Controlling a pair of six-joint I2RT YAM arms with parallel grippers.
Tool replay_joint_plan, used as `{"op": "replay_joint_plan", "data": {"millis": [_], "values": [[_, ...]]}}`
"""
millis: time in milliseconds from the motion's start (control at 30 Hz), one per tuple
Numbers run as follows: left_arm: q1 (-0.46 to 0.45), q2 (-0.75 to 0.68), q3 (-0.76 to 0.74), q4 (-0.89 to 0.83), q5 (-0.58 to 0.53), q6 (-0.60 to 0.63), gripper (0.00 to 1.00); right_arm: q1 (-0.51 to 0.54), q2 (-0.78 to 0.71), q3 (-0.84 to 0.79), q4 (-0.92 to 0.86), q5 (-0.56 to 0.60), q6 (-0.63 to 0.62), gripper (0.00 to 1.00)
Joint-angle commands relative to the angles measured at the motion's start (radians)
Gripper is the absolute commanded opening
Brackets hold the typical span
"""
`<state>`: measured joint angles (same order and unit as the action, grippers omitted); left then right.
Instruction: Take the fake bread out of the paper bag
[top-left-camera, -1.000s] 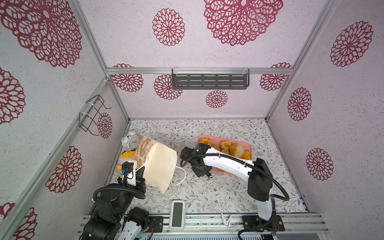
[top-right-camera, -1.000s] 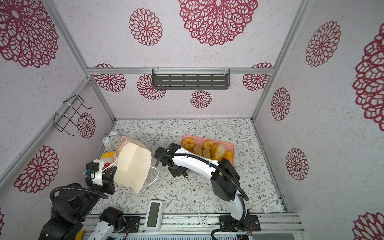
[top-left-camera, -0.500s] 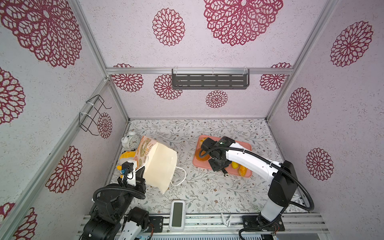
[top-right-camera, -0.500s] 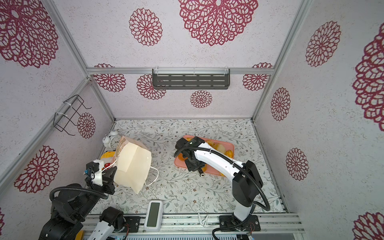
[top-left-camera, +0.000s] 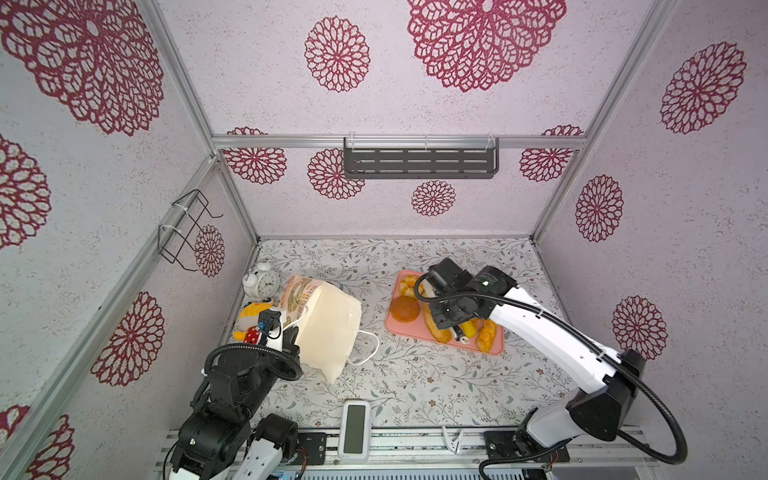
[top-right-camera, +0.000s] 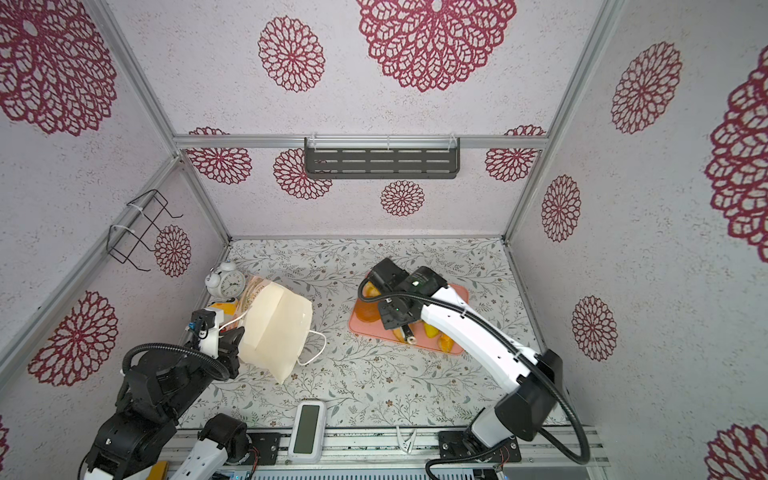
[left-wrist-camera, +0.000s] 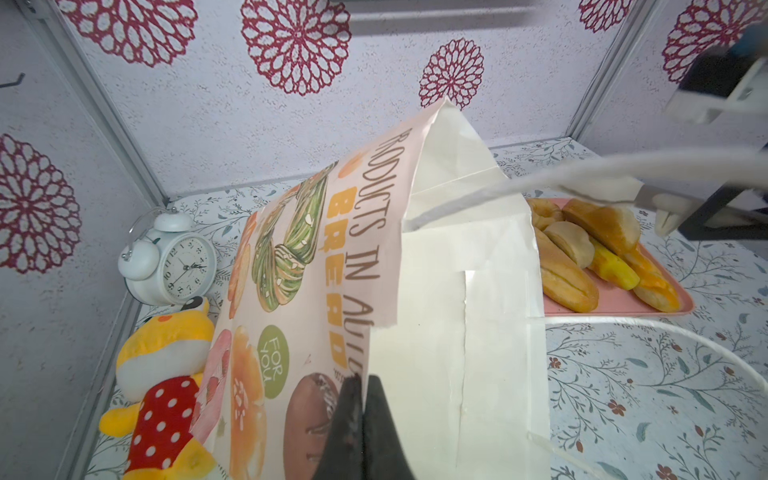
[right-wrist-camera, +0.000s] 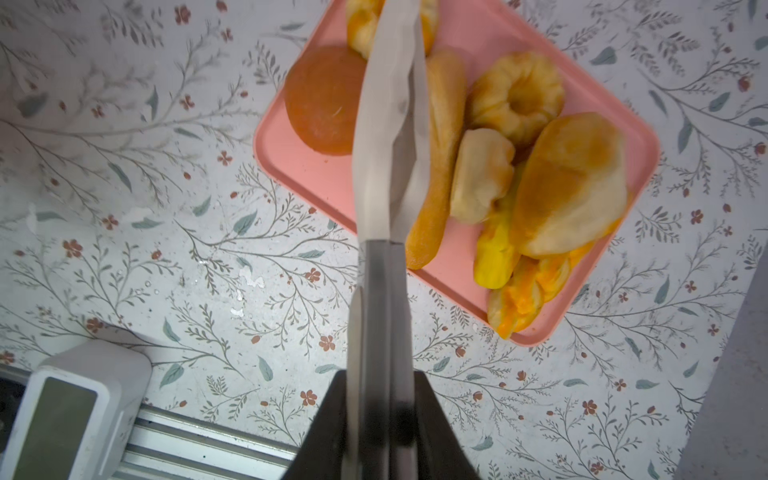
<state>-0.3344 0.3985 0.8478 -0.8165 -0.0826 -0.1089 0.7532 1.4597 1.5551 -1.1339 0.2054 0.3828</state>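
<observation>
Behind the right gripper (right-wrist-camera: 397, 18), fake bread (right-wrist-camera: 569, 183) lies partly hidden.

The left wrist and top views look into the mouth of the cream-white printed paper bag (top-left-camera: 328, 328), showing its pale inside. In the left wrist view the left gripper (left-wrist-camera: 360, 384) shows only as dark fingers cut off by the frame edge; in both top views it is seen at the bag's left side. At the bag's 9 o'clock the yellow plush toy with red spotted front (top-left-camera: 251, 318) is partly covered. The white right arm (top-left-camera: 540, 328) hides the flat pink plastic tray (top-left-camera: 405, 331) around 1 o'clock, along with some glossy golden toy breads (top-left-camera: 403, 309). The blurred right gripper (right-wrist-camera: 395, 16) masks part of the long loaf (right-wrist-camera: 438, 174).
</observation>
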Motion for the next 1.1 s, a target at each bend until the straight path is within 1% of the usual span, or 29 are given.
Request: {"op": "replay_joint_plan", "data": {"millis": [0, 67, 133, 267, 333, 500, 567, 633, 700, 733, 800, 867, 900, 967, 1033, 1067], "values": [[0.008, 0.023, 0.035, 0.076, 0.038, -0.015, 0.00, -0.140, -0.105, -0.075, 0.090, -0.001, -0.044, 0.05], [0.008, 0.039, 0.047, 0.088, 0.048, -0.018, 0.00, -0.250, -0.163, -0.142, 0.158, -0.072, -0.053, 0.00], [0.008, 0.051, 0.062, 0.092, 0.075, -0.017, 0.00, -0.346, -0.220, -0.204, 0.238, -0.121, -0.067, 0.00], [0.008, 0.030, 0.054, 0.118, 0.219, 0.020, 0.00, -0.460, -0.341, -0.333, 0.424, -0.156, -0.104, 0.00], [0.008, 0.011, 0.041, 0.128, 0.267, 0.028, 0.00, -0.490, -0.400, -0.407, 0.510, -0.163, -0.119, 0.00], [0.008, -0.023, 0.006, 0.149, 0.400, 0.054, 0.00, -0.526, -0.515, -0.541, 0.699, -0.123, -0.149, 0.00], [0.008, -0.037, -0.012, 0.179, 0.460, 0.044, 0.00, -0.531, -0.559, -0.587, 0.765, -0.104, -0.149, 0.00], [0.008, -0.043, -0.024, 0.209, 0.466, 0.015, 0.00, -0.533, -0.592, -0.620, 0.807, -0.083, -0.144, 0.00], [0.008, -0.029, -0.020, 0.219, 0.405, -0.012, 0.00, -0.542, -0.605, -0.635, 0.822, -0.068, -0.137, 0.00], [0.008, -0.014, -0.012, 0.220, 0.353, -0.023, 0.00, -0.548, -0.601, -0.633, 0.822, -0.071, -0.137, 0.00], [0.009, 0.031, 0.015, 0.228, 0.197, -0.080, 0.00, -0.566, -0.577, -0.622, 0.811, -0.092, -0.137, 0.00], [0.009, 0.096, 0.066, 0.234, 0.000, -0.172, 0.11, -0.585, -0.555, -0.612, 0.807, -0.109, -0.133, 0.00], [0.008, 0.127, 0.092, 0.232, -0.059, -0.197, 0.12, -0.593, -0.548, -0.609, 0.809, -0.118, -0.131, 0.00], [0.008, 0.195, 0.151, 0.239, -0.137, -0.257, 0.19, -0.609, -0.540, -0.614, 0.825, -0.135, -0.131, 0.00], [0.008, 0.262, 0.215, 0.238, -0.209, -0.364, 0.19, -0.625, -0.536, -0.624, 0.841, -0.150, -0.129, 0.00], [0.010, 0.292, 0.241, 0.234, -0.223, -0.407, 0.18, -0.631, -0.533, -0.628, 0.843, -0.155, -0.129, 0.00]]}}
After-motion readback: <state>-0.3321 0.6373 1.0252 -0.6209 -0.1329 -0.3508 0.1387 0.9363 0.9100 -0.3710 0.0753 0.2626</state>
